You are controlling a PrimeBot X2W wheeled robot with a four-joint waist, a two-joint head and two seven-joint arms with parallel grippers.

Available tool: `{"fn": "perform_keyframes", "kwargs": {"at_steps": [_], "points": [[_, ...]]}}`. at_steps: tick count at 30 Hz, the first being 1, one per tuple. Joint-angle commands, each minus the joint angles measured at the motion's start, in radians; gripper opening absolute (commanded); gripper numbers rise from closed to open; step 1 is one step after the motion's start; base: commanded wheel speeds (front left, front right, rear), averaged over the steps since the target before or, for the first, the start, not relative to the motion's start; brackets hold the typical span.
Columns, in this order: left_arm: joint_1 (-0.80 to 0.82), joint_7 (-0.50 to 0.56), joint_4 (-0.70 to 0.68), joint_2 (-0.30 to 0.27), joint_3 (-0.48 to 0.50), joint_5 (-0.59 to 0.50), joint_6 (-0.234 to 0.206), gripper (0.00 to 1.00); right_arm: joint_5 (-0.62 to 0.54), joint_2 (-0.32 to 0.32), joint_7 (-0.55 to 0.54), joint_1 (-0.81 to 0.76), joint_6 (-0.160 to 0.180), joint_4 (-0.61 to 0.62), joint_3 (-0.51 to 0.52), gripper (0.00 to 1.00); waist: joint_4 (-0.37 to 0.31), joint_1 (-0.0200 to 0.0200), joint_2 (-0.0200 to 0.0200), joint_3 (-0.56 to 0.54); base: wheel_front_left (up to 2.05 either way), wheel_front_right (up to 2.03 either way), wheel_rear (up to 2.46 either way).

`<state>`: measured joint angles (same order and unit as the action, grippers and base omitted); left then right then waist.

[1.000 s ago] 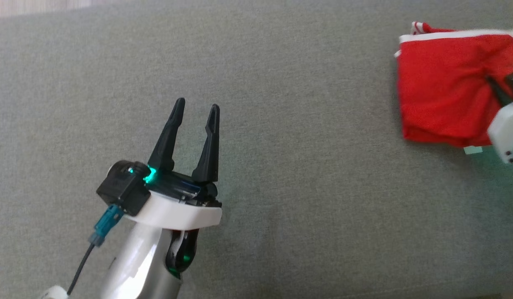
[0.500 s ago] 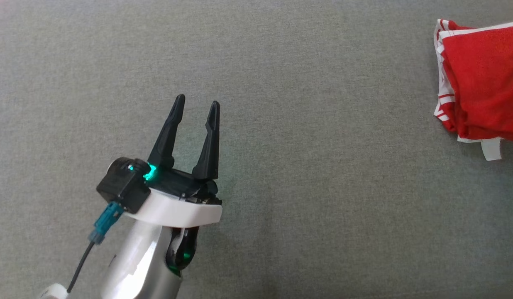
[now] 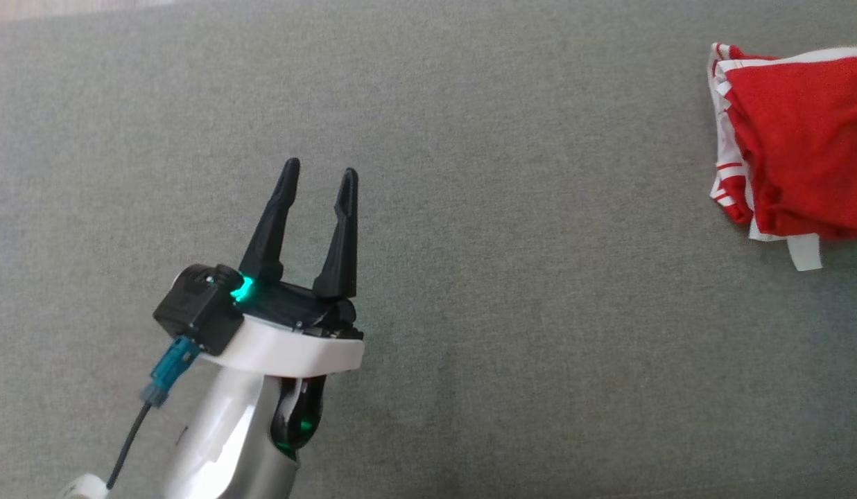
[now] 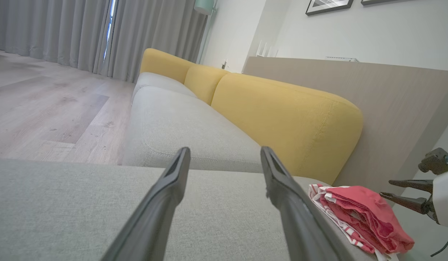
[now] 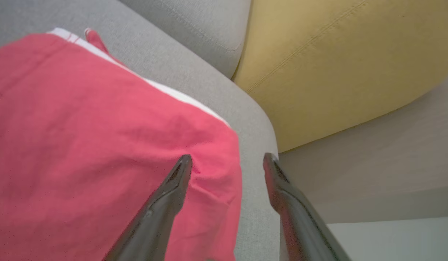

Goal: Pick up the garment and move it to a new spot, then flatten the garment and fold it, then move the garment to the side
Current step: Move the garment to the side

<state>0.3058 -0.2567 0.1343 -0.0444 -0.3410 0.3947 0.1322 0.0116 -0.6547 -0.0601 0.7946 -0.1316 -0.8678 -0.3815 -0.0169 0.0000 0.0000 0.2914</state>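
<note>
Head: left end effector (image 3: 319, 168) spread, empty, over sofa seat (image 3: 505, 312); folded red garment (image 3: 803, 173) far right.
L wrist: right end effector (image 4: 387, 189) spread, empty, beside it.
R wrist: fingers straddle garment's edge nr seat end; a snagged tip could pull the fold apart.

I see my left gripper (image 3: 319, 170) at seven o'clock, jaws spread; the folded red garment (image 3: 803, 145) lies well apart at two o'clock.
</note>
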Motion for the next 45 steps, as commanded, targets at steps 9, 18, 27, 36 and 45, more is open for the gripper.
{"fn": "perform_keyframes", "kwargs": {"at_steps": [9,18,27,36,45], "points": [[-0.010,-0.005,-0.030,-0.006,0.068,-0.008,-0.002,1.00,-0.038,0.081,0.088,-0.017,0.001,0.142,0.168,1.00,-0.007,0.0000,0.0000,-0.075,0.00,0.00,0.00],[-0.069,-0.005,-0.021,-0.006,0.130,-0.014,-0.002,1.00,0.028,0.282,0.181,-0.177,0.001,0.379,0.259,1.00,0.006,0.0000,0.0000,-0.156,0.00,0.00,0.00],[-0.139,-0.005,-0.022,-0.006,0.195,-0.033,-0.002,1.00,0.091,0.515,0.240,-0.400,0.001,0.554,0.337,1.00,0.028,0.0000,0.0000,-0.208,0.00,0.00,0.00],[-0.196,-0.005,0.004,-0.006,0.211,-0.058,-0.002,1.00,0.216,0.604,0.307,-0.617,0.001,0.542,0.388,1.00,0.045,0.0000,0.0000,-0.230,0.00,0.00,0.00],[-0.221,-0.005,0.009,-0.006,0.235,-0.039,-0.039,1.00,0.235,0.604,0.321,-0.658,0.001,0.532,0.344,1.00,0.046,0.0000,0.0000,-0.238,0.00,0.00,0.00]]}}
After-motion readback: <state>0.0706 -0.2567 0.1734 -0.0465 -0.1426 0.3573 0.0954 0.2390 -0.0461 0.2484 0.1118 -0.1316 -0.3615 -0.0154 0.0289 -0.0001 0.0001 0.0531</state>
